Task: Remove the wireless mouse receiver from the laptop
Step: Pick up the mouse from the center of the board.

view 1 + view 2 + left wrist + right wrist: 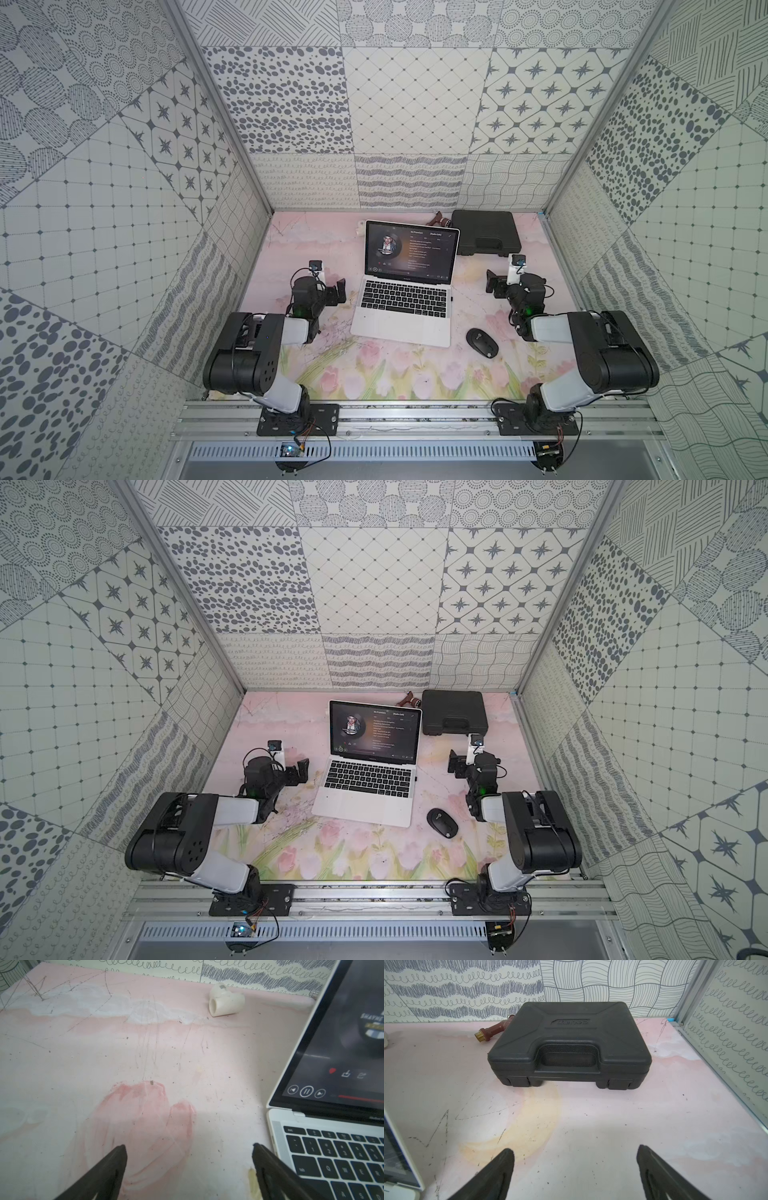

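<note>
The silver laptop (399,328) (361,808) lies open mid-table, its dark music-player screen lit. The wireless mouse receiver (451,298) (415,778) shows as a tiny black nub sticking out of the laptop's right edge, level with the keyboard. My left gripper (340,289) (189,1146) hangs open just left of the keyboard, nothing between its fingers; the laptop's (332,1147) left corner lies beside one fingertip. My right gripper (493,284) (574,1148) stands open a short way right of the laptop, apart from the receiver and empty.
A black oval mouse (482,341) lies right of the laptop's front corner. A black plastic case (486,232) (569,1043) sits at the back right, with a brown brass-tipped fitting (492,1030) beside it. A white pipe fitting (225,1000) lies behind the laptop's left side.
</note>
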Tool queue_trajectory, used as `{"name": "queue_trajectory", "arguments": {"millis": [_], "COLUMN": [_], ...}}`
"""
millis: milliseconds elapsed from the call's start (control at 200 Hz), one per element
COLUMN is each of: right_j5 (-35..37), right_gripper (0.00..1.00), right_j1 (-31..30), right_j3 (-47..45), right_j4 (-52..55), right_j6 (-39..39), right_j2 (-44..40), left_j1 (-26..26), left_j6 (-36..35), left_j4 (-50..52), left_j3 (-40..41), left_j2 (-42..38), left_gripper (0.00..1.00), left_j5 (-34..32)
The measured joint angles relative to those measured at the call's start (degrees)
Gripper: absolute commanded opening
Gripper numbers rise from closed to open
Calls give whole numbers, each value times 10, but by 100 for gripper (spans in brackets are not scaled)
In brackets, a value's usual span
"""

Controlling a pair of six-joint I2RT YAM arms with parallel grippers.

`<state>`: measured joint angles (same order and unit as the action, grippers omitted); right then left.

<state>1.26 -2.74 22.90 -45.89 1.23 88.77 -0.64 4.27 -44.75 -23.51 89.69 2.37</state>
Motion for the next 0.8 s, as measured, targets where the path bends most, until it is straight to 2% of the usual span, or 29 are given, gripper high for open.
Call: {"name": "queue_trajectory", "arguments": {"millis": [625,685,800], "right_j5": [0,15,19], "right_gripper": [97,97,97], "right_j1": [1,-7,-23], "right_j3": [0,3,80], "right_j4": [4,43,237], "right_j6": [0,-3,1], "right_j2": [-4,-28,-118], "left_j1": [0,0,0], "left_j6": [0,1,21], "left_j4": [5,37,125], "left_j3": [-3,-18,-83], "left_j2": [-2,-17,-60], "left_gripper": [99,99,99], "left_j5": [-1,-7,-30]}}
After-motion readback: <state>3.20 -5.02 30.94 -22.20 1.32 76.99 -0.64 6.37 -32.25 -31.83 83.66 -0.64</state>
